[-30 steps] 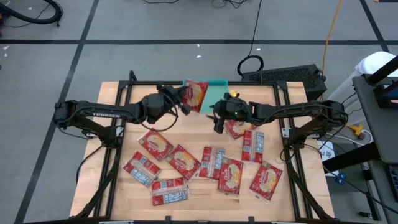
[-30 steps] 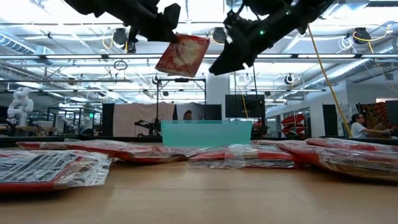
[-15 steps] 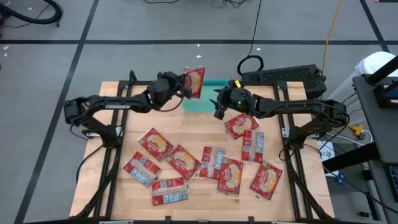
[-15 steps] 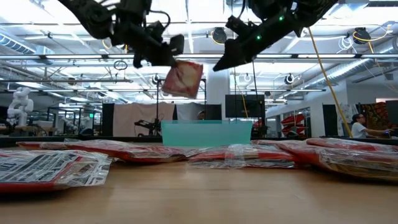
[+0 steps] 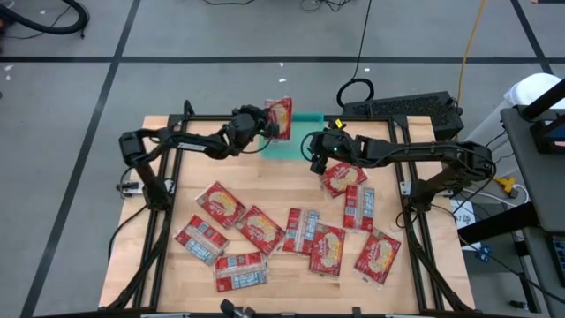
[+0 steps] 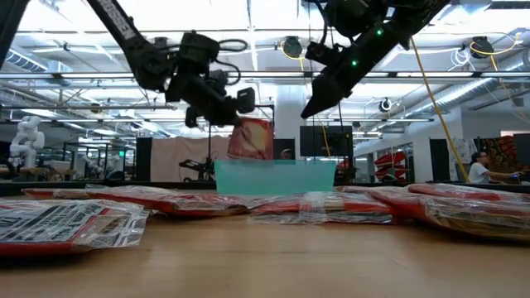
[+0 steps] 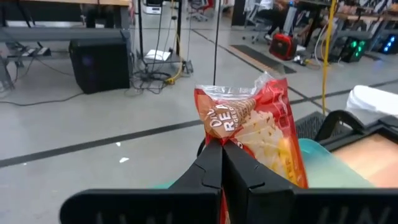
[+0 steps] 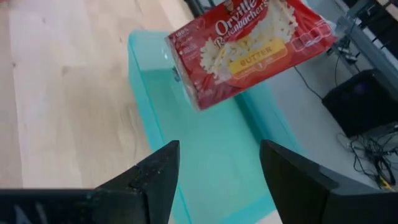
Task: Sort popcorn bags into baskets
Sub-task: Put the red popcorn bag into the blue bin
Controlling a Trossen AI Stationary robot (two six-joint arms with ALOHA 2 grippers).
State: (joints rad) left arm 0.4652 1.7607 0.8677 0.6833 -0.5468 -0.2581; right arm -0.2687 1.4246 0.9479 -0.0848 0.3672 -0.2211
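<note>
The light wooden table carries two dark arms reaching toward its far edge. The shallow rectangular teal-green plastic basket sits at the middle of that far edge; the right wrist view shows its floor bare.

The left gripper is positioned above the basket's left end. Its fingers are pressed together, pinching one flat red popcorn packet by its edge. The packet hangs upright, clear of the basket, and in the low view its lower end reaches the basket rim.

The right gripper is positioned over the basket's right end, with its fingers about half open and nothing between them.

Nine more red packets lie scattered flat across the table's middle and near parts, one of them close to the basket. One of these packets lies just beside the right gripper.
</note>
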